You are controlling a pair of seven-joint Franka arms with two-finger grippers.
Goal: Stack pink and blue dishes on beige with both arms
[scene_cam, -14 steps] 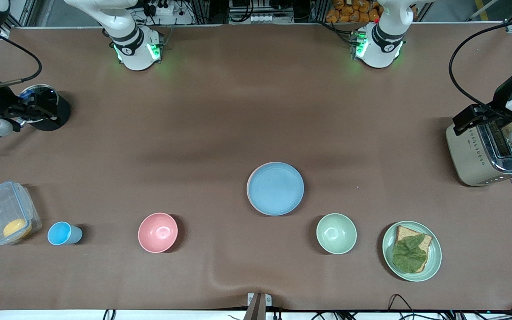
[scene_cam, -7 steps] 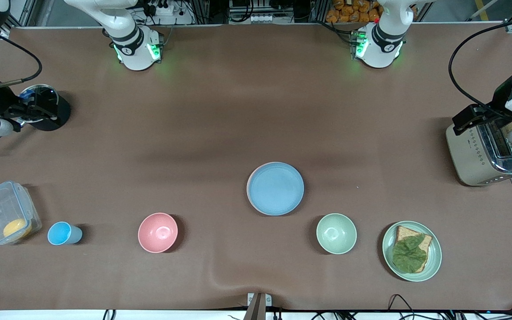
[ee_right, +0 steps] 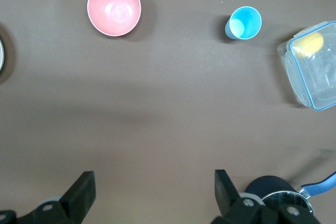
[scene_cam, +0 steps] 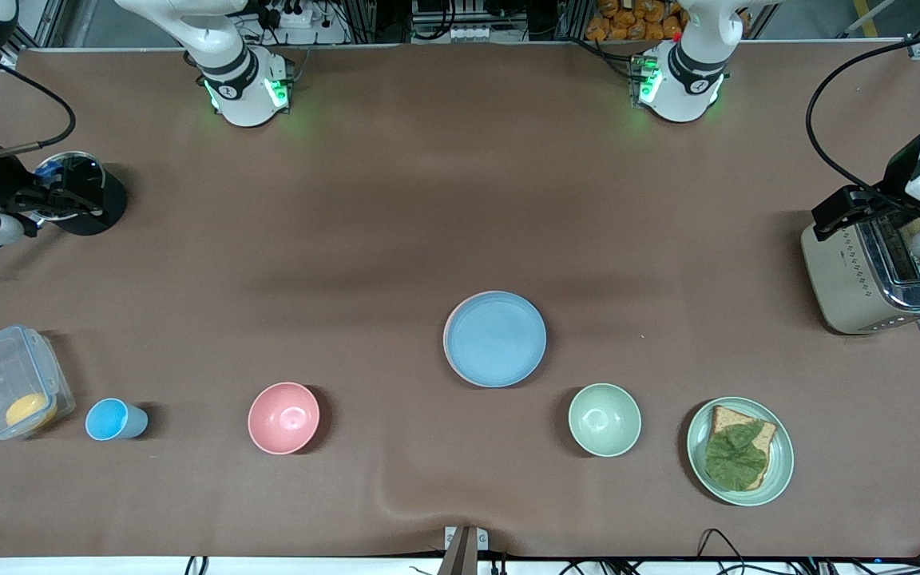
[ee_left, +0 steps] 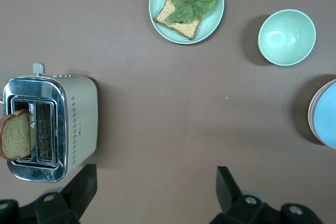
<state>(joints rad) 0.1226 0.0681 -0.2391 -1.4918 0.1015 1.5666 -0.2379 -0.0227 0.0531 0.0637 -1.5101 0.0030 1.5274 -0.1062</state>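
Observation:
The light blue plate point(scene_cam: 494, 339) lies in the middle of the table, on top of the pink plate, of which only a thin rim point(scene_cam: 446, 343) shows. The beige plate is hidden. The edge of the blue plate point(ee_left: 328, 115) also shows in the left wrist view. My left gripper point(scene_cam: 850, 211) hangs open and empty over the toaster at the left arm's end of the table. In the left wrist view the left gripper point(ee_left: 155, 183) has only bare cloth between its fingers. My right gripper point(scene_cam: 61, 198), also point(ee_right: 153, 184), hangs open and empty over a black pot at the right arm's end.
A row of things lies nearer the front camera than the stack. It holds a clear box point(scene_cam: 11, 391) with a yellow item, a blue cup point(scene_cam: 113, 419), a pink bowl point(scene_cam: 283, 418), a green bowl point(scene_cam: 604, 419) and a green plate point(scene_cam: 781, 461) with bread and a leaf. There are also a toaster point(scene_cam: 843, 275) and a black pot point(scene_cam: 101, 209).

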